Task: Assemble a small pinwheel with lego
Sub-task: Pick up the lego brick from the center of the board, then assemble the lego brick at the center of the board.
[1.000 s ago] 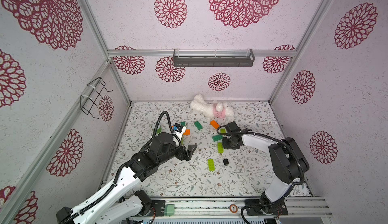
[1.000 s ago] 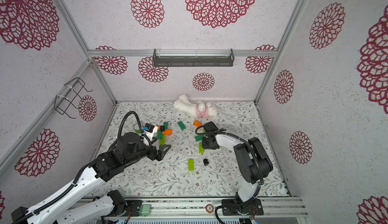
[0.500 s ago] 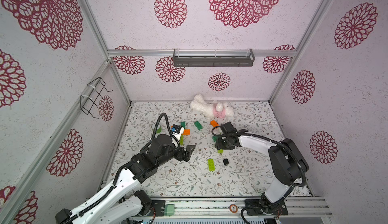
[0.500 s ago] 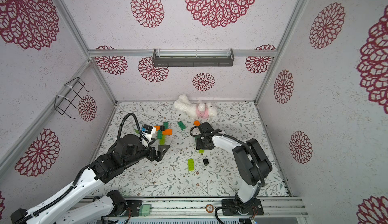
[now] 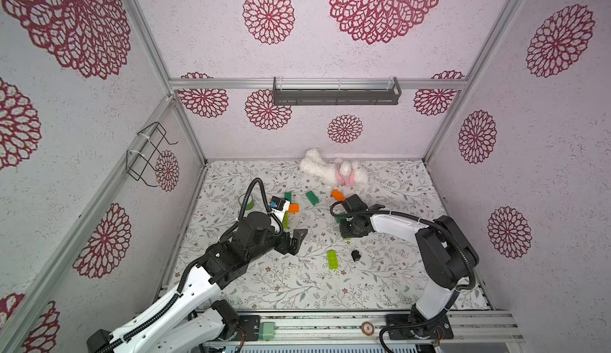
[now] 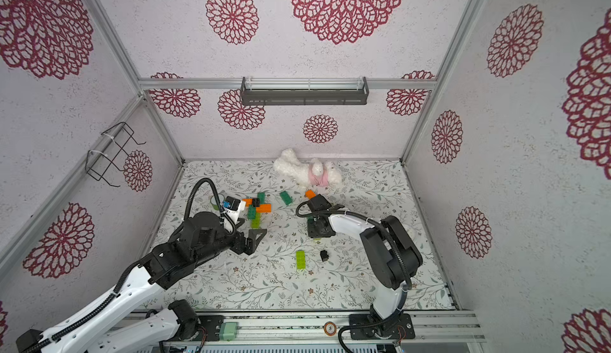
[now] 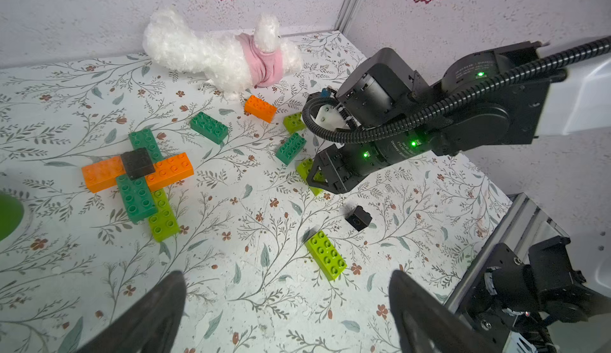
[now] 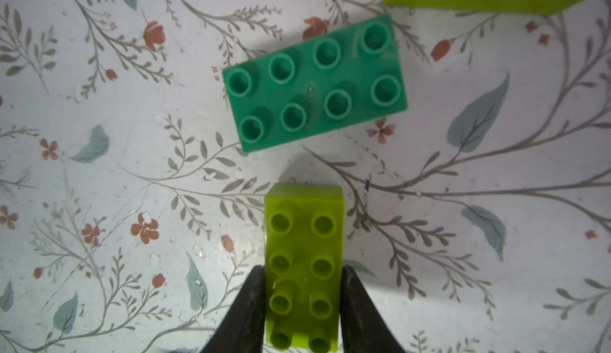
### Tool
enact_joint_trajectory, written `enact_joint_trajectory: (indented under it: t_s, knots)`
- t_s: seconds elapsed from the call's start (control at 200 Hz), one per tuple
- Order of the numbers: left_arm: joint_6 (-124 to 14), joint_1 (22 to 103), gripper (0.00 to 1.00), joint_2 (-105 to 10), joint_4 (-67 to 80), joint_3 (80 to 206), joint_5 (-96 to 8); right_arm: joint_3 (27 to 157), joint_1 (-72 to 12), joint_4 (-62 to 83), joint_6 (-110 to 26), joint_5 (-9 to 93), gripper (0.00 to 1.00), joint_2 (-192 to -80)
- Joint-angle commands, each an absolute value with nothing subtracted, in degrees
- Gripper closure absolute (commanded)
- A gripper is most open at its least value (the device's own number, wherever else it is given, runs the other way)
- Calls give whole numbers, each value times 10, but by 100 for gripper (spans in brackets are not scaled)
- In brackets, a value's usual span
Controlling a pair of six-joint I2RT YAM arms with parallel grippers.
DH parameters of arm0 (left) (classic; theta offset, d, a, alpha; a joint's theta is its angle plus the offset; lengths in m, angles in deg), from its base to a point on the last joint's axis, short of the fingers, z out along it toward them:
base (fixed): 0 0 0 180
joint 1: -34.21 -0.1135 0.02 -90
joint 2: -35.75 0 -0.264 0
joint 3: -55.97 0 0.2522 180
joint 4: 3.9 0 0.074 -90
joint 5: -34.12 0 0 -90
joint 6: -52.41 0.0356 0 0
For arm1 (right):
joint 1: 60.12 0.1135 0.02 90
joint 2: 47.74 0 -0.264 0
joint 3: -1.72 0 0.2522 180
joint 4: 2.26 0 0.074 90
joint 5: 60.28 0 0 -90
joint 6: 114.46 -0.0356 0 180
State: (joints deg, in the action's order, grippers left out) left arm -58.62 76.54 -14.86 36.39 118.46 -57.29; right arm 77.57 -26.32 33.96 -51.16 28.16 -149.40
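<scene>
Nearest the robot, on the near side of the half-built pinwheel [image 7: 137, 176], the left gripper [image 7: 286, 278] hangs empty with its jaws spread wide. Its arm stretches high and forward, wrist tipped toward the table. Toward the right arm's side of the pinwheel, and nearer than it, lie a loose lime brick [image 7: 325, 255] and a black square [image 7: 358, 218].

Further over on that side, roughly level with the pinwheel, the right gripper [image 8: 302, 270] pinches a lime green brick [image 8: 304, 229] by its long sides. The grip looks square. A straight lift should clear the dark green brick [image 8: 314, 83] just past its end. After that it wants lining up stud for stud with the pinwheel before any press, probably with the left gripper steadying the build. The right arm reaches forward, wrist bent so the fingers point straight down.

Beyond the pinwheel lies the plush toy [image 7: 218, 57].
</scene>
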Motion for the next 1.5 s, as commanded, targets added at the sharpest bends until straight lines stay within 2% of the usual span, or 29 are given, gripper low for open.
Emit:
enact_joint_trajectory:
  t_s: [0.0,0.315,0.485,1.496]
  knots:
    - [-583,766,3,-136,365,1191,-579,794,-257,355,-523,263,68,-1500]
    - [-612,778,3,-102,385,1171,-618,803,-193,358,-592,254,70,-1452]
    - [-607,792,3,-84,386,1166,-636,824,-162,370,-621,246,70,-1473]
    - [-598,833,3,-69,404,1173,-669,786,-113,378,-666,215,69,-1485]
